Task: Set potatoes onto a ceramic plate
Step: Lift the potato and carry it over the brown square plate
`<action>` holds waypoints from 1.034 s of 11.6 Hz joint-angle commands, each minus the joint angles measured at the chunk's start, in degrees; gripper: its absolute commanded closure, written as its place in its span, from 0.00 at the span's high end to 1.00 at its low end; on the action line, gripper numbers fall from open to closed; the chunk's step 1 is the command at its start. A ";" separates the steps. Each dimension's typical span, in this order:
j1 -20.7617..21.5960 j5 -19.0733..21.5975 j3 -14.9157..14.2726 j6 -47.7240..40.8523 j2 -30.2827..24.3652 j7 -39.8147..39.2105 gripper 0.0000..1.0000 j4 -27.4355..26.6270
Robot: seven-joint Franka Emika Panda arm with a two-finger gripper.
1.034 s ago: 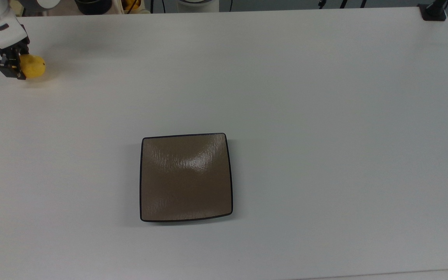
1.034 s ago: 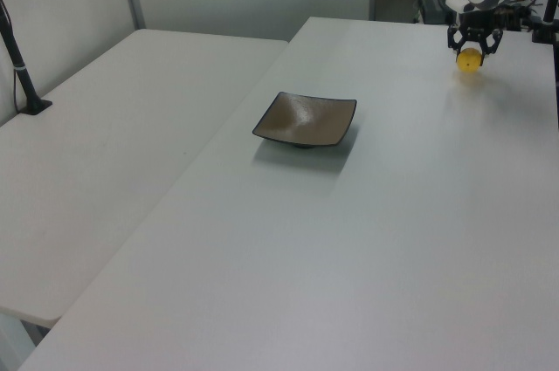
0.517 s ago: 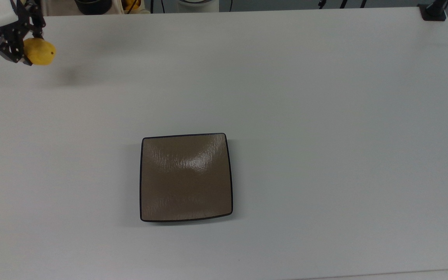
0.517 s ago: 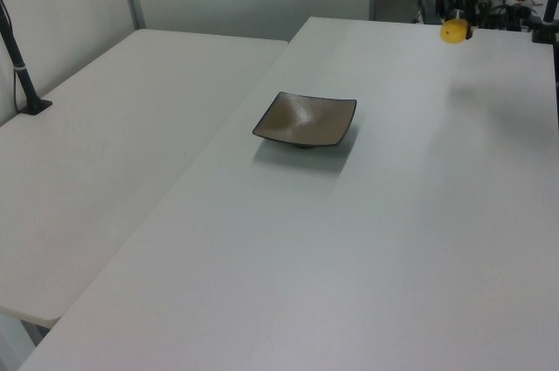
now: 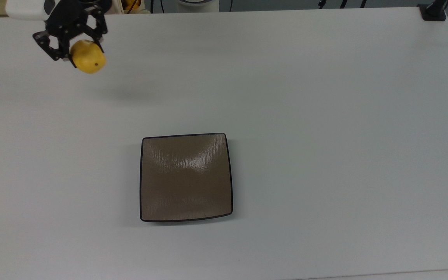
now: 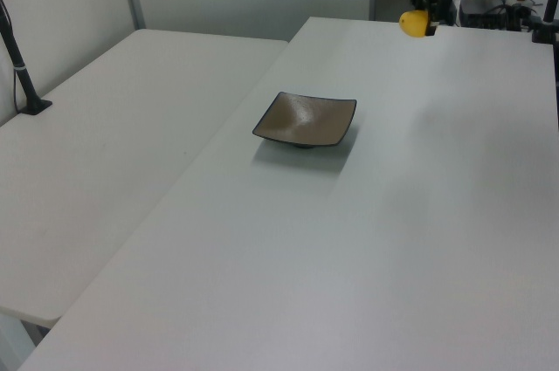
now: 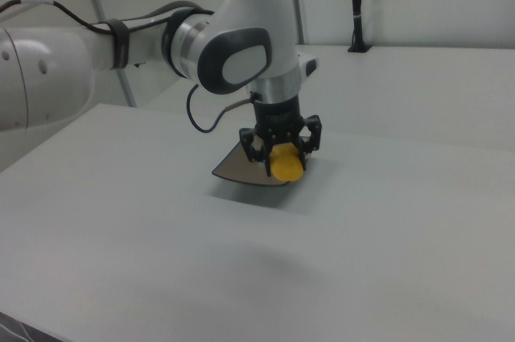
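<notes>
Hand (image 5: 77, 48) clamped on yellow potato (image 5: 88, 62), potato between fingers, above table (image 5: 325, 97)

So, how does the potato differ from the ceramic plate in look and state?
The potato is small, rounded and bright yellow; the ceramic plate is larger, square and brown with a thin black rim. The potato hangs in the gripper above the table; the plate rests on it with nothing on it. Both look smooth.
</notes>
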 commanded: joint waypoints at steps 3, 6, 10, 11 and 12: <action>10.00 2.32 -0.88 4.62 0.61 31.00 0.00 2.22; 14.75 2.05 -0.71 9.37 3.59 41.66 0.00 4.05; 18.01 1.44 -0.62 20.78 10.44 52.83 0.00 7.75; 18.45 1.00 -0.62 24.21 12.29 53.55 0.00 7.84; 18.55 0.91 -0.62 26.68 13.87 53.64 0.00 7.84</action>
